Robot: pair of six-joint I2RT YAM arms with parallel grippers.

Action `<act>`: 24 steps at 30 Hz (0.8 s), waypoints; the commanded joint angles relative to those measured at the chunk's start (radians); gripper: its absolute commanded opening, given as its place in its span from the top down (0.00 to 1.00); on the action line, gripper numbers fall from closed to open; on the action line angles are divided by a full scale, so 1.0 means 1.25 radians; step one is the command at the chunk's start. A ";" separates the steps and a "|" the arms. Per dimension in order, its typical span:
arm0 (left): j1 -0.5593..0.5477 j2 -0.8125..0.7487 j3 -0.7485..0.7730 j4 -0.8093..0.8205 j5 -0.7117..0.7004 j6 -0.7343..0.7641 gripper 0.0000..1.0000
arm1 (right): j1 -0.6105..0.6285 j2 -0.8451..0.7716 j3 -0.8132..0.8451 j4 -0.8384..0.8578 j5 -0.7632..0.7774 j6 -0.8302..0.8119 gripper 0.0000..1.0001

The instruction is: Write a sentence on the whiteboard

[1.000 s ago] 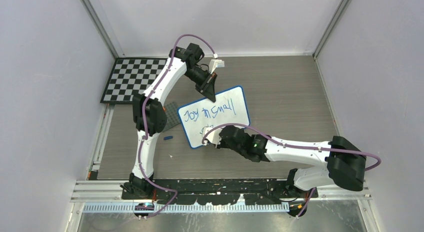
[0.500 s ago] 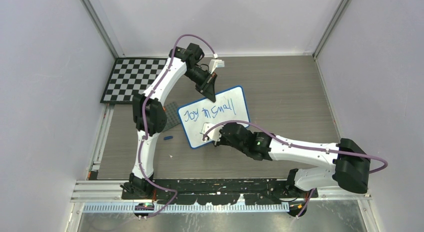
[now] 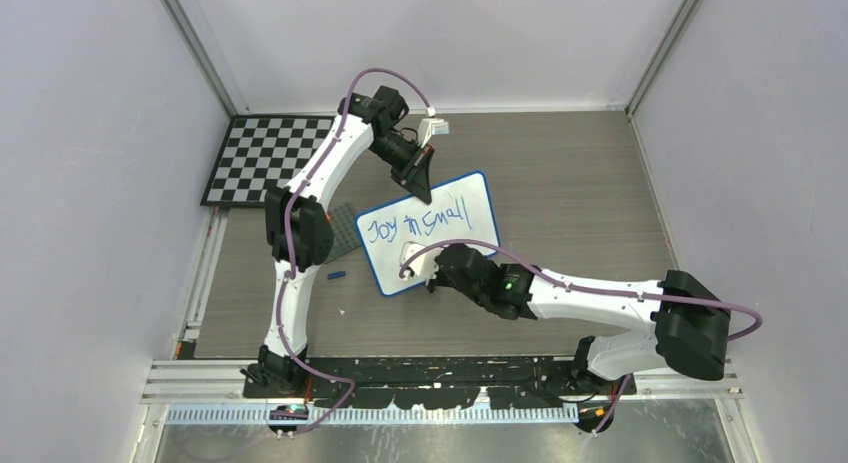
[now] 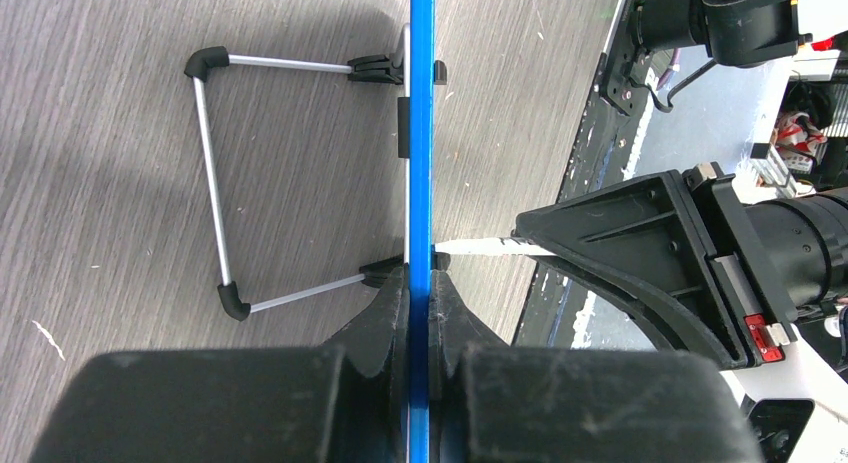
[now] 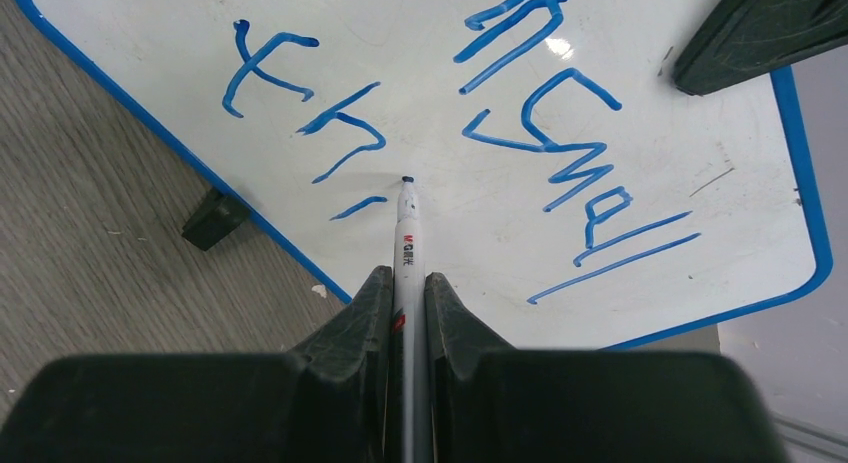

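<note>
Whiteboard: stands mid-table on the grey wood-grain table, propped from behind by a wire stand. Its face is tilted up toward my bases.
Left gripper: my jaws are clamped on the blue frame at the board's far top edge, one finger on each side. The left wrist view shows the frame edge-on between them.
Right gripper: my jaws are closed on the barrel of a white marker, which runs out straight ahead between the fingers.
Marker tip: at the board surface in the lower-left part, just beside a short blue stroke. I cannot confirm contact.
Sentence: blue handwriting. The upper line reads "Joy in Small". The lower line shows "th" and one short stroke.
Right arm: reaches from the right across the board's lower edge.
Checkerboard: flat at the far left corner, well apart from the board.
Grey studded plate: just left of the board, partly under my left arm.
Small blue piece: lies on the table near the board's lower-left corner.
</note>
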 commanded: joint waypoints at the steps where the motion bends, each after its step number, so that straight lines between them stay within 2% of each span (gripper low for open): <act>1: -0.053 0.039 -0.040 -0.051 -0.060 0.005 1.00 | -0.002 0.010 0.012 0.029 0.012 -0.010 1.00; 14: -0.053 0.032 -0.047 -0.048 -0.062 0.004 1.00 | -0.010 -0.101 -0.020 0.000 -0.006 0.013 1.00; 24: -0.053 0.034 -0.043 -0.050 -0.061 0.003 1.00 | -0.010 -0.050 -0.027 0.017 -0.008 0.011 1.00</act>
